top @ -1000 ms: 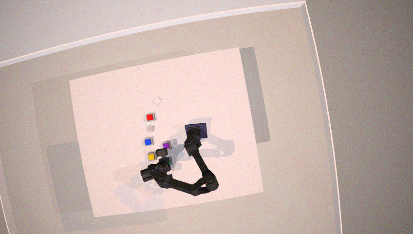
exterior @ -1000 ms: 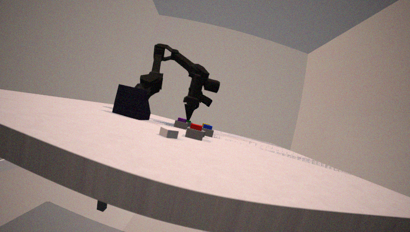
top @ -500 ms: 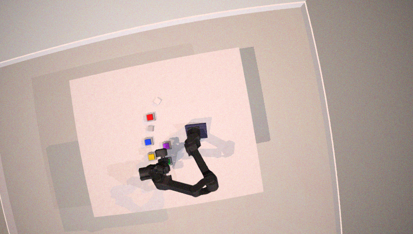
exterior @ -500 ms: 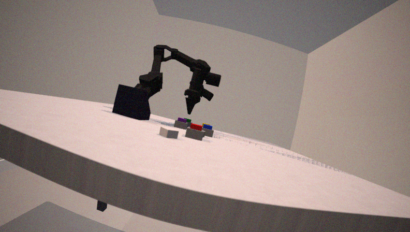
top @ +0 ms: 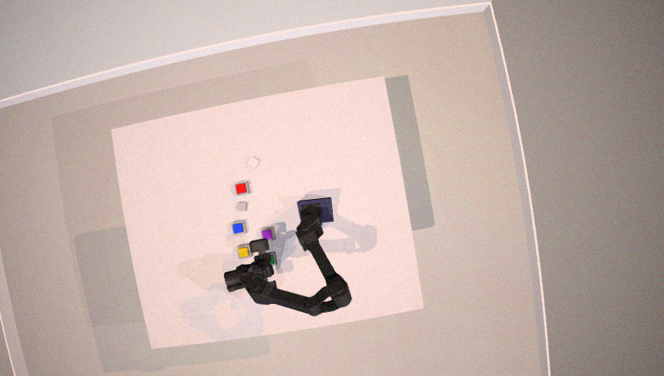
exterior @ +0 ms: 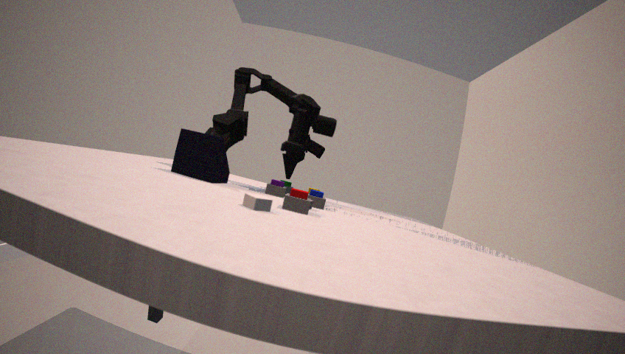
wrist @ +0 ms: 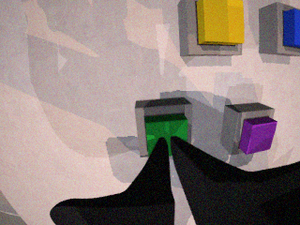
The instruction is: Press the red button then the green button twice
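Observation:
My gripper (exterior: 287, 177) (wrist: 168, 142) is shut and empty, pointing down. Its tips are over the near part of the green button's cap in the wrist view, and a little above the cap in the exterior view. The green button (top: 272, 259) (exterior: 286, 183) (wrist: 166, 127) has a grey housing and its cap stands up; the arm partly covers it in the top view. The red button (top: 240, 188) (exterior: 298, 193) stands away from the gripper with its cap up, and is outside the wrist view.
The purple button (top: 266, 234) (exterior: 277, 183) (wrist: 258, 135) is beside the green one. The yellow button (top: 243, 251) (wrist: 220, 21) and blue button (top: 238, 227) (exterior: 316, 193) (wrist: 292, 28) are nearby. A white block (top: 253, 161) and a small grey block (top: 242, 205) lie near the red button.

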Controlling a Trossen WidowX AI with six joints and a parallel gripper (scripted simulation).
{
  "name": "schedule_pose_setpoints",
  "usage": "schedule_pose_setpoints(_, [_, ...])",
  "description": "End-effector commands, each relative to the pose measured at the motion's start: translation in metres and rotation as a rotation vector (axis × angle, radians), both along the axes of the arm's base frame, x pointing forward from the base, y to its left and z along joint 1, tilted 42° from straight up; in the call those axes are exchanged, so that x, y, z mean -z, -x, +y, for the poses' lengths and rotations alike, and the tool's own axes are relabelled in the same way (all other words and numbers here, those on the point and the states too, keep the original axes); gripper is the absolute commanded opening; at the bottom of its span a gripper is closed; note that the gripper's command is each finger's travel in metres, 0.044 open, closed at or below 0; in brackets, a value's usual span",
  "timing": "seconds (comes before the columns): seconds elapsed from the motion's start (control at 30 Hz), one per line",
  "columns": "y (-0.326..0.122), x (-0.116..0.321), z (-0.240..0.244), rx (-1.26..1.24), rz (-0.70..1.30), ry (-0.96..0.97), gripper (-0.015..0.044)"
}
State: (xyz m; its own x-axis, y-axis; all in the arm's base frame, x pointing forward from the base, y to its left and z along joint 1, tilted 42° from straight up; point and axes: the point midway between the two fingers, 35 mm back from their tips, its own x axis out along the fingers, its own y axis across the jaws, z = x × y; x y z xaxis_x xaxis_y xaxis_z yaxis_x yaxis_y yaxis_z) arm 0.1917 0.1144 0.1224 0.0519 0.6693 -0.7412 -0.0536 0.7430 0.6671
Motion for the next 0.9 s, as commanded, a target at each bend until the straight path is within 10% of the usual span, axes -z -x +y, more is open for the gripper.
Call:
schedule_pose_setpoints(0.0, [0.0019,0.0073,0.0043,0.002,0.011,0.003,0.002])
schedule_pose_setpoints(0.87, [0.0,0.0101,0.009,0.0,0.0,-0.001,0.002])
